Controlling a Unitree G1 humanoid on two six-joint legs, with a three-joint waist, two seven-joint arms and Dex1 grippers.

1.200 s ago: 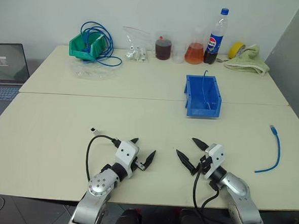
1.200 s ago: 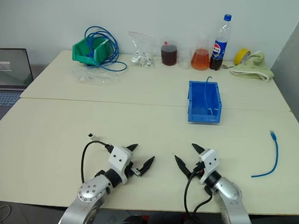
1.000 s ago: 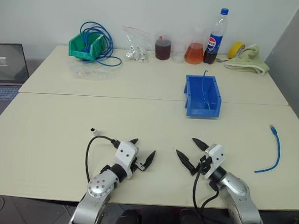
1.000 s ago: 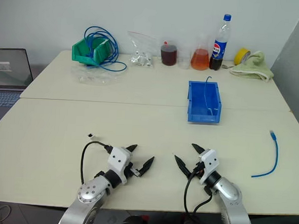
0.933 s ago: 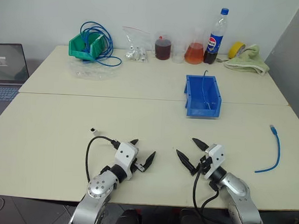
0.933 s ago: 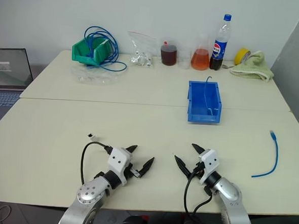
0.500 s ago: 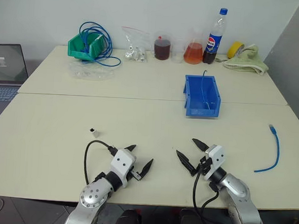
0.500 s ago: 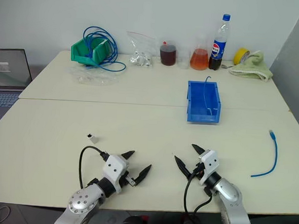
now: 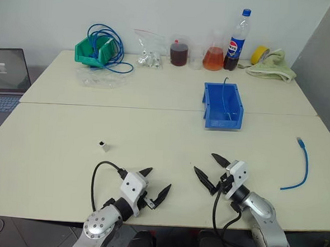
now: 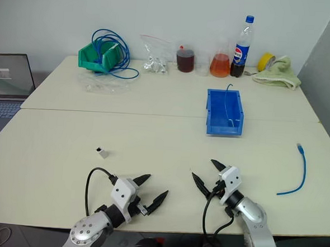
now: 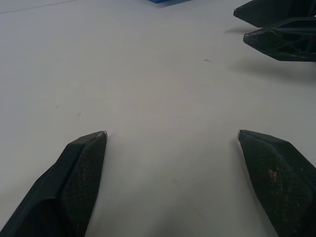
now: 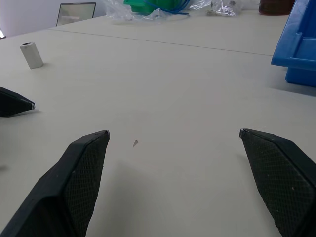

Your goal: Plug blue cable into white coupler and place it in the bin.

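both pincers (image 9: 157, 181) (image 9: 208, 170) wide, empty

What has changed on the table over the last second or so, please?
The left gripper has drawn back toward the robot, jaws open and empty, away from the white coupler. The right gripper, blue cable and blue bin stayed put.

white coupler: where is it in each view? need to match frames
Left eye view: white coupler alone on the table, left of centre, beyond the left pincer.
Right eye view: same spot.
Left wrist view: not in it.
Right wrist view: small white block standing upright, far from the blue bin.
Shared landmark: the blue bin, whose corner also shows in the left wrist view.
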